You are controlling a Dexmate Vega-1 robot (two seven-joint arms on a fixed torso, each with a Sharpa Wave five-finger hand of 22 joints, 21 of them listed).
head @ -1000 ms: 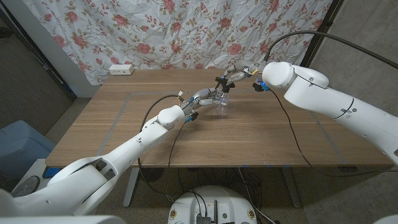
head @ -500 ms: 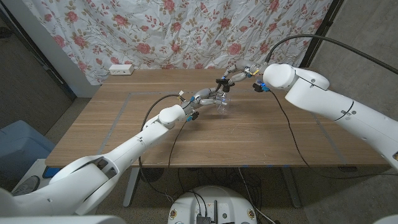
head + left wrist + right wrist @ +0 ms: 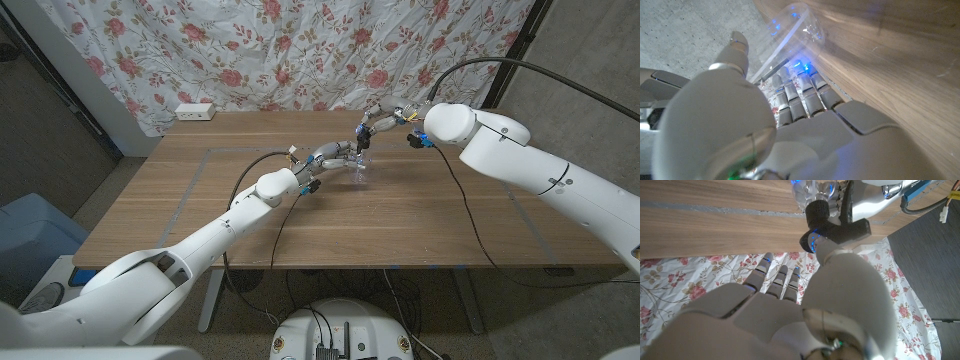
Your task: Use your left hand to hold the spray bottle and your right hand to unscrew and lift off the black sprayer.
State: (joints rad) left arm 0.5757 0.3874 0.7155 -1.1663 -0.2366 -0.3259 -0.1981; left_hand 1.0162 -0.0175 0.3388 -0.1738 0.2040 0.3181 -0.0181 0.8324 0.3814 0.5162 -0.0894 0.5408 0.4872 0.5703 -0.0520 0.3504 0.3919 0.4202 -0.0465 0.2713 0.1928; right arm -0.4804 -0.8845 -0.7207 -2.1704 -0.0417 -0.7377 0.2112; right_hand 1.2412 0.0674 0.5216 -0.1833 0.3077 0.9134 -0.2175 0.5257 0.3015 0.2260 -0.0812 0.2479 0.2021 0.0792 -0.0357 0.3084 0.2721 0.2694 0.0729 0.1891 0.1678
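Observation:
A clear spray bottle (image 3: 358, 173) is held up above the wooden table (image 3: 420, 215) at mid-back, and my left hand (image 3: 333, 155) grips its body from the left. The bottle (image 3: 790, 25) lies against my left hand's (image 3: 805, 120) curled fingers (image 3: 800, 95). The black sprayer (image 3: 362, 130) sits on top of the bottle, with my right hand (image 3: 380, 121) at it from the right. My right hand's (image 3: 790, 310) thumb presses the black sprayer (image 3: 832, 227) above the bottle's neck (image 3: 810, 190). Its other fingers (image 3: 780, 275) stretch out beside it.
A white power strip (image 3: 195, 111) lies at the table's back left edge. A black cable (image 3: 462, 195) trails over the table under my right arm. A floral curtain (image 3: 250, 50) hangs behind, and a blue bin (image 3: 30, 235) stands on the floor left of the table.
My right hand and the black sprayer have edged slightly to the right. The left hand keeps its hold on the bottle.

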